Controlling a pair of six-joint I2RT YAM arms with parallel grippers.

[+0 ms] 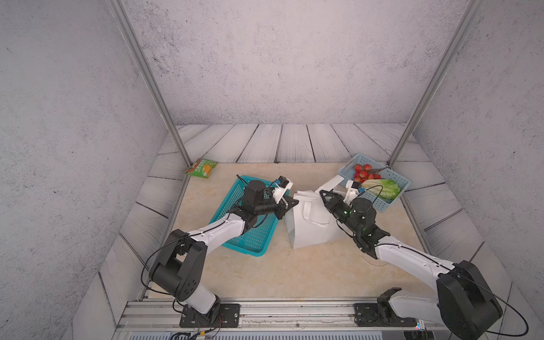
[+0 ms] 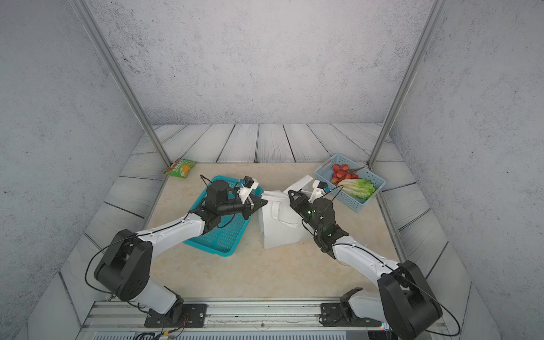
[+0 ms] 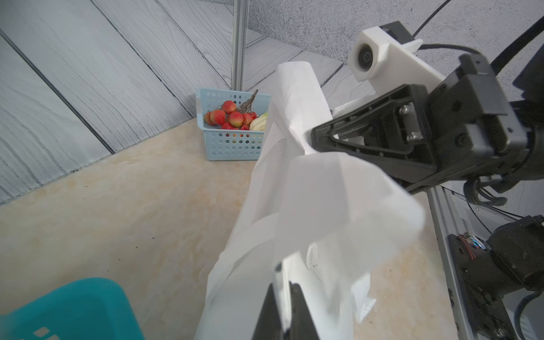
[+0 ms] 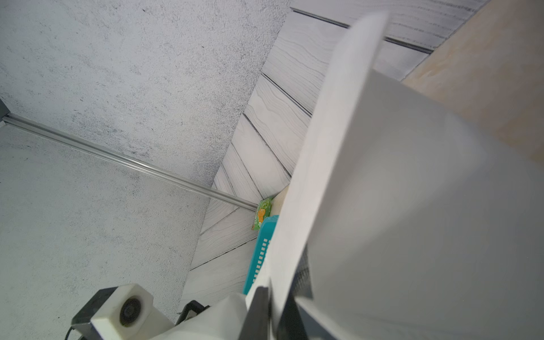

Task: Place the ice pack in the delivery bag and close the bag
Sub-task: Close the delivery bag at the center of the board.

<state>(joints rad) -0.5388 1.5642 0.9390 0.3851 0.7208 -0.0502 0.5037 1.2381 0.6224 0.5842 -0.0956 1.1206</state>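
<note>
I'm on the bag-opening step, not the placing itself. The delivery bag (image 1: 309, 232) stands on the tabletop (image 1: 265, 273) between my two tools, and its top looks crumpled and folded over, with no foil lining on show.

The left tool (image 1: 295, 202) is pinched narrow on the bag's upper edge on its side. The left wrist view shows white fabric caught between its fingers (image 3: 297, 312). The right tool (image 1: 322, 192) is also nearly closed, with a strip of the bag's top flap (image 1: 332, 181) running between its jaws in the right wrist view.

I can't make out the ice pack anywhere. The teal basket (image 1: 253, 238) under the left arm looks empty. The only loose item is a green-and-orange packet (image 1: 201, 168) well beyond the left tool, and I can't tell what it is. The pale blue basket (image 1: 385, 206) just past the right tool holds fruit and lettuce.

Next, I judge, the two tools should draw apart gently to spread the mouth. One then keeps the rim up while the other lets go and fetches the pack.
</note>
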